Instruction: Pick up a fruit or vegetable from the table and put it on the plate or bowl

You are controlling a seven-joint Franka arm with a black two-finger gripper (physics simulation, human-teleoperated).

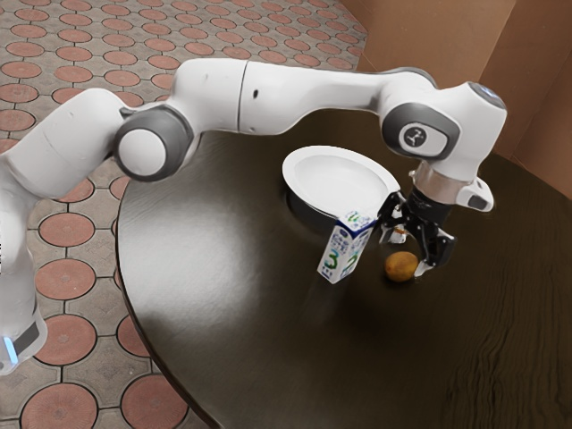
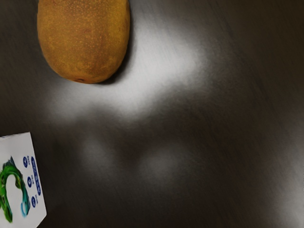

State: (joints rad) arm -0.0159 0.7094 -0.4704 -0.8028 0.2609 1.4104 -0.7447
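- Terracotta floor tiles [image 1: 80, 54] with round insets surround a dark round table [image 1: 268, 340], and brown walls [image 1: 429, 36] stand behind it.
- On the table's far part sits a white plate [image 1: 335, 179].
- A small milk carton [image 1: 344, 250], white with blue and green print, stands tilted just beside the plate's near rim. Whether the two touch cannot be told.
- A brown kiwi [image 1: 401, 265] lies on the bare tabletop, near the carton on the exterior view's right and apart from it. It is off the plate.
- The white arm [image 1: 295, 89] reaches in from the exterior view's left, passes over the plate and bends down at the wrist.
- The black gripper [image 1: 414, 248] hangs low over the table just behind the kiwi. Its two fingers are spread apart and hold nothing. The kiwi sits in front of them, not clamped between them.
- In the wrist view, the kiwi [image 2: 83, 40] rests on the glossy dark table [image 2: 199, 142] with a shadow along one side, off to one side of the hand rather than straight under it.
- The carton's printed corner [image 2: 19, 183] shows there too, well apart from the kiwi.
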